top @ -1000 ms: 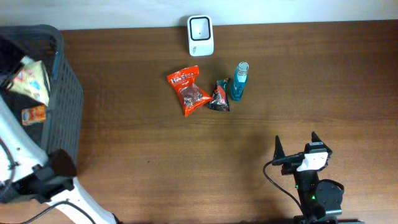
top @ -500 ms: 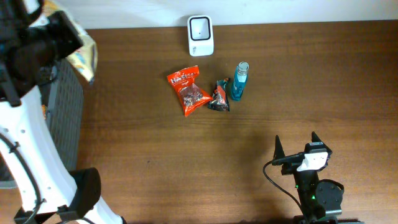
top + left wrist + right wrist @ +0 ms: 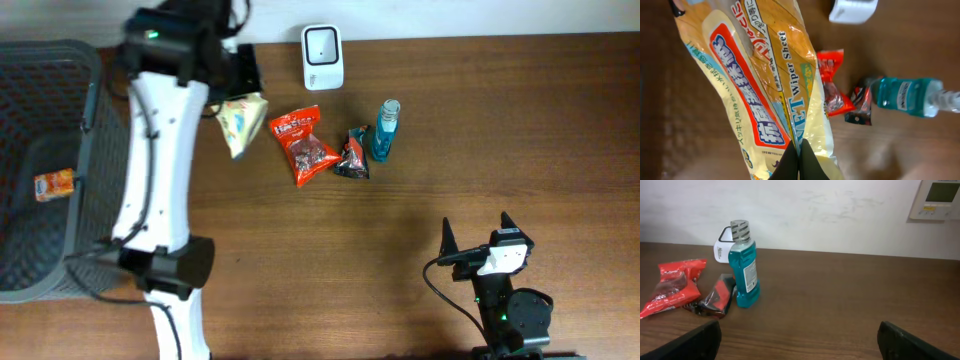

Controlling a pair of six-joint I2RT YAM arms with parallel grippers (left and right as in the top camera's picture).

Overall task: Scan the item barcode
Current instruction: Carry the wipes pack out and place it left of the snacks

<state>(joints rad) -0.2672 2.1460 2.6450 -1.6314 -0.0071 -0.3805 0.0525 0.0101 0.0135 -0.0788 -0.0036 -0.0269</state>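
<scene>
Far left on the bench (image 3: 300, 260) stands the dark mesh basket (image 3: 100, 160), with a small orange packet (image 3: 55, 184) lying in it. Next over, the left arm reaches out over the back of the bench. Its left tool (image 3: 799, 159) is pinched fully shut on the end seam of a pack of wet wipes (image 3: 242, 122), the yellow item to be scanned. The pack hangs clear of the wood just left of the loose goods, its long axis running from the tool toward the front edge of the bench.

The white scanner (image 3: 322, 57) stands to the right of the pack and a little farther back, near but not touching it. I'd judge the coming move to be a short carry right and toward the front, setting the pack down beside the loose goods. I can't make out a barcode on the printed side that shows.

Further right are a red snack bag (image 3: 303, 146), a dark packet (image 3: 352, 153) and, just beside that, a blue bottle (image 3: 385, 130) standing upright. At the near right corner the right tool (image 3: 476, 232) rests with its jaws spread wide and nothing between them, well apart from everything. The left arm is plainly the nearer one.
</scene>
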